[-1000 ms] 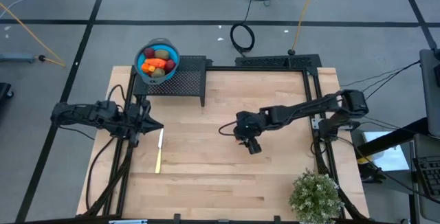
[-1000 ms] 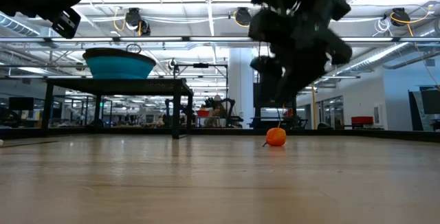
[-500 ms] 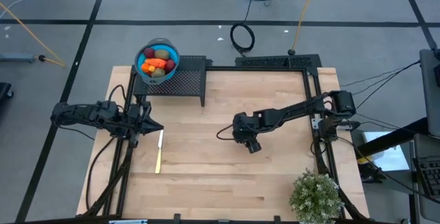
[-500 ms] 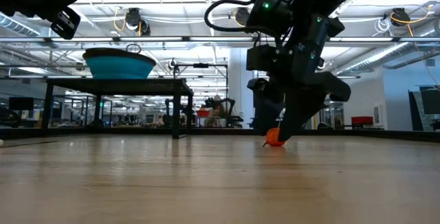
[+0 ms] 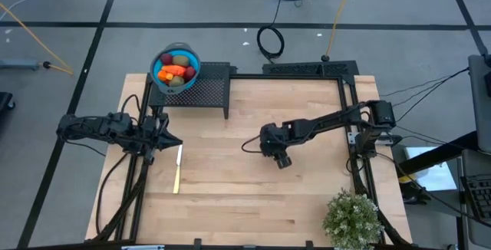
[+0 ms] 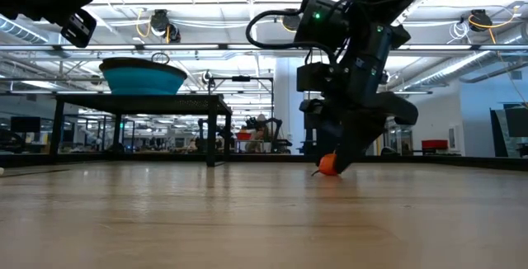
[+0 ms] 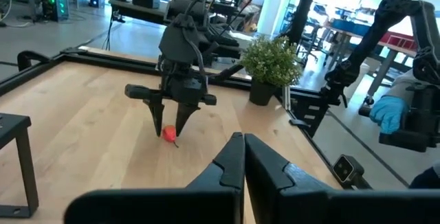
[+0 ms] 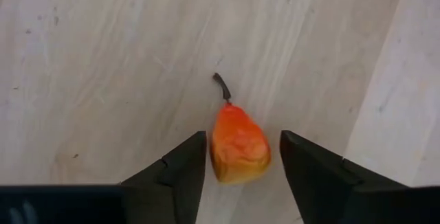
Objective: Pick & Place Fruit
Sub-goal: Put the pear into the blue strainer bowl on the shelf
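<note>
We're seeing the right pincer (image 8: 237,159) dropping from above down onto the surface (image 5: 230,196) w/ fingers narrowing around the orange fruit (image 8: 237,145), still unclenched, not gripping yet. Pick's starting. Left pincer (image 7: 243,157) is sitting clenched, empty, near the knife (image 5: 177,169).

Pale wood, dark matt arms, one waxy little fruit

The table (image 5: 230,196) is pale planked wood with fine grain and a soft satin sheen. Between the right gripper's (image 8: 237,157) matt black, plastic-looking fingers (image 8: 180,169) lies an orange fruit (image 8: 238,147), smooth and faintly glossy, with a dry dark stem. Well away from that gripper, the blue bowl (image 5: 189,55) looks like smooth plastic.
</note>
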Controlling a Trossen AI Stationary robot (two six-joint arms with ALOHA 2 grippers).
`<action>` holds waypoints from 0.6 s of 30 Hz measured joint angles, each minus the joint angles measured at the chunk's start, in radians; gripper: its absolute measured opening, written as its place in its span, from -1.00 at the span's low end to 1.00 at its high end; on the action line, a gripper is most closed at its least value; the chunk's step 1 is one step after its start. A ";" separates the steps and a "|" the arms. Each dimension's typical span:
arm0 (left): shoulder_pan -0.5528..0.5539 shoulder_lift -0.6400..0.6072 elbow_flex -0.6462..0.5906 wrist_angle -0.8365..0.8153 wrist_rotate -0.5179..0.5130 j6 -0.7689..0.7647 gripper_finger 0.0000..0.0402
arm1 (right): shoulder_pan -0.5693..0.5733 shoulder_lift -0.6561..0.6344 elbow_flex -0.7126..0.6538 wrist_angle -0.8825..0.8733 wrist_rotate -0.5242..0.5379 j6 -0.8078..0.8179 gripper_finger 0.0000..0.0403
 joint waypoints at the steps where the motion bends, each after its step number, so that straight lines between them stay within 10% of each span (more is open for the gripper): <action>1: 0.000 0.000 0.000 0.000 0.000 -0.003 -0.95 | -0.003 0.000 0.000 0.000 0.000 0.000 -0.14; 18: 0.000 0.000 0.000 0.009 -0.008 -0.029 -0.91 | -0.005 -0.130 0.000 0.091 -0.010 0.091 -0.48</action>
